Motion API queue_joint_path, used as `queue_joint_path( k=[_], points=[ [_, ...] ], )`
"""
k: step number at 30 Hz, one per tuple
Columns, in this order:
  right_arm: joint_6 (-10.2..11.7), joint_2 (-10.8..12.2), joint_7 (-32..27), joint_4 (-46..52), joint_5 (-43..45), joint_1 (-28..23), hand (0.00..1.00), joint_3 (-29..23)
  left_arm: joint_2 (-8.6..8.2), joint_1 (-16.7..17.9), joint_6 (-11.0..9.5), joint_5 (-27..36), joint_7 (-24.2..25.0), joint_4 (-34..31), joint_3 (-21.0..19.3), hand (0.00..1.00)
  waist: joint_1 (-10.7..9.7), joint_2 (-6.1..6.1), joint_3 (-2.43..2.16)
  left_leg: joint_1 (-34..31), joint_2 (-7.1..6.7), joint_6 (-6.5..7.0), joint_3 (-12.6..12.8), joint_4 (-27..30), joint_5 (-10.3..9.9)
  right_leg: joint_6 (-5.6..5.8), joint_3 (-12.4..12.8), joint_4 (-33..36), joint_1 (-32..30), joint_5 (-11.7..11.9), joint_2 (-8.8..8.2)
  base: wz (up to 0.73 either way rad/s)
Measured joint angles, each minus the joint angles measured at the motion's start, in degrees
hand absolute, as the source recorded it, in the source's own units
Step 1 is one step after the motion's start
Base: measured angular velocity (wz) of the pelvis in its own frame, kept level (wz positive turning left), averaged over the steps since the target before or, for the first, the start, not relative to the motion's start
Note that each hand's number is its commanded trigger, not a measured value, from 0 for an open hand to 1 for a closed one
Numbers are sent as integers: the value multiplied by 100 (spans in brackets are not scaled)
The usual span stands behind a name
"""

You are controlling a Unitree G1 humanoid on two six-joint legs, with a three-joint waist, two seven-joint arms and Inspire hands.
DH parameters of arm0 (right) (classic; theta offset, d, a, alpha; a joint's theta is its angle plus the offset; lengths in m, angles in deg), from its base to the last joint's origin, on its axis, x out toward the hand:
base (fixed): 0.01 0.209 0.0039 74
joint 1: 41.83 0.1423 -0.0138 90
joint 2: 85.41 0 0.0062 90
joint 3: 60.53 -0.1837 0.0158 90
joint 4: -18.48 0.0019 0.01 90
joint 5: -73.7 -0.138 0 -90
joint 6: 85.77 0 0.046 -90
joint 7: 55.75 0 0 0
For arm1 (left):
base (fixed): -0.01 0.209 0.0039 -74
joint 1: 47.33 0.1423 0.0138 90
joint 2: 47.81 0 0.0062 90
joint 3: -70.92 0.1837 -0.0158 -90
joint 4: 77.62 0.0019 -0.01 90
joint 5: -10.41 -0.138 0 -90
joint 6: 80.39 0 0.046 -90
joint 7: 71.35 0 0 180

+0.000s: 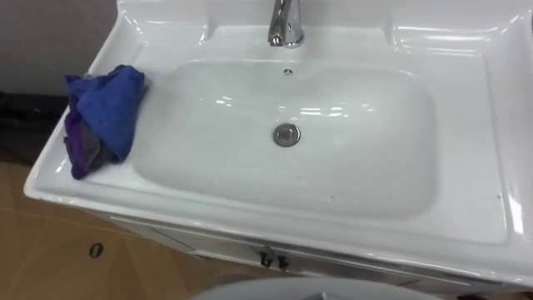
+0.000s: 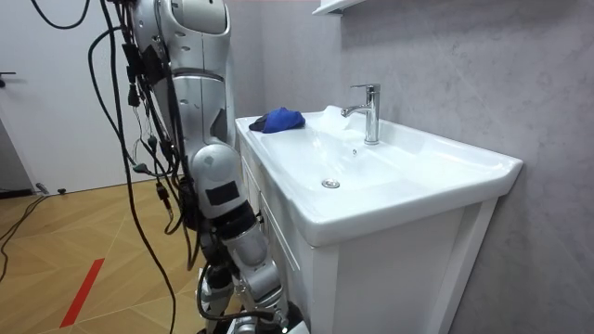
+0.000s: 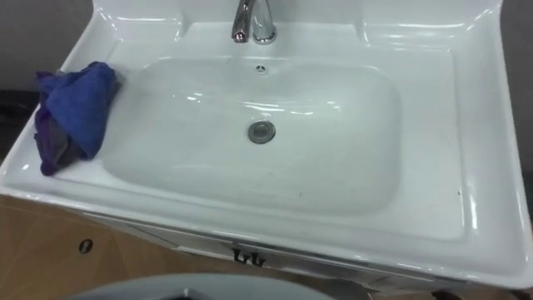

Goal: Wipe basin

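A white basin (image 1: 466, 158) (image 3: 433, 142) (image 2: 436, 167) lies below me, with a metal drain (image 1: 286, 134) (image 3: 261, 131) (image 2: 330, 184) in the middle of its bowl. A crumpled blue cloth (image 1: 102, 117) (image 3: 71, 112) (image 2: 278, 120) rests on the basin's left rim, partly hanging toward the bowl. In the room view I stand upright close against the front of the basin cabinet.
A chrome tap (image 1: 286, 23) (image 3: 254, 21) (image 2: 369, 111) rises at the back centre of the basin. A white cabinet (image 2: 390, 278) carries the basin, against a grey wall (image 2: 464, 65). Wooden floor (image 1: 50, 258) (image 2: 74, 250) lies to the left.
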Motion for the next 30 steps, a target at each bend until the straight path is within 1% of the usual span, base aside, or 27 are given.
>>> queue_joint_path(
  k=[1, 2, 3, 5, 6, 7, 8, 9, 10, 11, 12, 14, 15, 17, 18, 20, 21, 23, 26, 30],
  points=[
    [-25, 1, 11, -3, 7, 0, 0, 11, -77, 75, -15, 177, -16, 131, 10, 0, 13, 0, -9, 0, -3, 0, -24, 4, 0, -1, -20, -2, 7, 1, -3, 4],
    [-30, 0, 52, -8, -9, 1, 0, 9, -105, 135, -30, 389, -78, 339, 82, 0, 28, -31, 8, -1, -5, -1, -36, 3, 1, -5, -18, -2, 7, 4, -4, 0],
    [-29, -2, 61, -8, -14, 1, 0, 9, -129, 183, -47, 458, -118, 449, 103, 0, 44, -64, 22, -2, -5, -1, -36, 0, 1, -6, -38, 5, 2, 4, -7, 0],
    [-27, -12, 104, -33, -44, 3, 0, 4, -342, 272, -116, 694, -321, 797, 105, 0, 52, -79, 20, -11, -7, 0, -47, 13, 0, -8, -54, 16, 3, 4, -20, 2],
    [-27, -11, 110, -35, -42, 2, 0, 6, -393, 285, -116, 744, -362, 876, 104, 0, 42, -83, 18, -17, -9, 0, -61, 18, 0, -7, -56, 15, 7, 3, -23, 11],
    [-27, -12, 116, -37, -35, 0, 0, 6, -505, 321, -117, 783, -408, 968, 105, 0, 34, -107, 20, -46, -10, -1, -105, 41, 0, -6, -75, 4, 14, 3, -29, 12],
    [-31, -11, 132, -55, -11, 0, 0, 9, -568, 353, -118, 795, -439, 1082, 163, 0, 45, -112, 11, -55, -9, -4, -116, 44, 2, -9, -87, 6, 13, 3, -28, 10],
    [-34, -15, 152, -56, -4, 0, 0, 5, -598, 399, -118, 820, -456, 1130, 226, 0, 41, -183, 16, -53, -10, -4, -118, 43, 3, -10, -85, 8, 10, 2, -33, 0],
    [-33, -18, 174, -56, -9, 0, 0, -1, -727, 515, -125, 822, -466, 1168, 310, 0, 28, -167, 4, -50, -10, -5, -127, 46, 3, -11, -86, 13, 12, 1, -45, 0],
    [-33, -18, 175, -57, -16, 0, 0, -1, -845, 550, -156, 821, -471, 1291, 421, 0, 18, -201, -14, -49, -17, -4, -127, 52, 3, -12, -96, 40, 13, -8, -83, 0],
    [-33, -18, 176, -57, -16, 0, 0, 0, -889, 547, -165, 821, -469, 1388, 497, 0, 12, -204, -13, -49, -21, -4, -131, 56, 3, -12, -102, 49, 14, -12, -90, 6],
    [-33, -6, 224, -63, -106, 2, 0, 16, -997, 542, -175, 833, -397, 1742, 902, 0, -62, -263, -11, -56, -30, -5, -180, 96, 1, -12, -144, 77, 44, -44, -115, 12],
    [-32, 0, 237, -63, -133, 2, 0, 15, -1019, 542, -183, 832, -359, 1802, 979, 0, -89, -281, -8, -52, -30, -6, -193, 98, 2, -13, -165, 77, 60, -51, -122, 15],
    [9, -1, 252, -62, -225, 30, 0, 10, -1140, 539, -278, 837, -285, 2079, 1104, 0, -149, -318, 12, 8, -25, -13, -198, 92, -3, -14, -172, 85, 123, -75, -119, 3],
    [18, 2, 255, -62, -245, 38, 0, 12, -1157, 539, -283, 863, -258, 2142, 1138, 0, -164, -336, 14, 21, -23, -18, -198, 93, -7, -15, -173, 94, 134, -85, -119, 0],
    [69, 4, 291, -60, -396, 72, 0, 51, -1205, 521, -286, 1143, -142, 2300, 1287, 0, -211, -428, 19, 40, -12, -31, -195, 94, -16, -22, -168, 89, 151, -92, -103, 0],
    [82, 4, 295, -61, -448, 81, 0, 74, -1209, 507, -285, 1201, -109, 2351, 1323, 0, -219, -450, 17, 42, -8, -33, -194, 92, -17, -25, -170, 84, 153, -90, -100, 0],
    [118, 11, 345, -66, -484, 90, 0, 74, -1270, 389, -270, 1318, 62, 2606, 1343, 0, -277, -513, 16, 44, -3, -34, -198, 92, -16, -27, -190, 79, 171, -89, -101, 4],
    [117, 52, 364, -69, -486, 90, 0, 96, -1356, 221, -224, 1463, 221, 2862, 1400, 0, -323, -550, 18, 48, 1, -35, -199, 91, -15, -27, -205, 68, 184, -88, -101, 1],
    [115, 132, 363, -70, -512, 65, 0, 97, -1398, 231, -194, 1695, 440, 2879, 1518, 0, -461, -588, 14, 66, 16, -36, -198, 71, -15, -15, -228, 2, 228, -79, -77, 1]
  ],
)
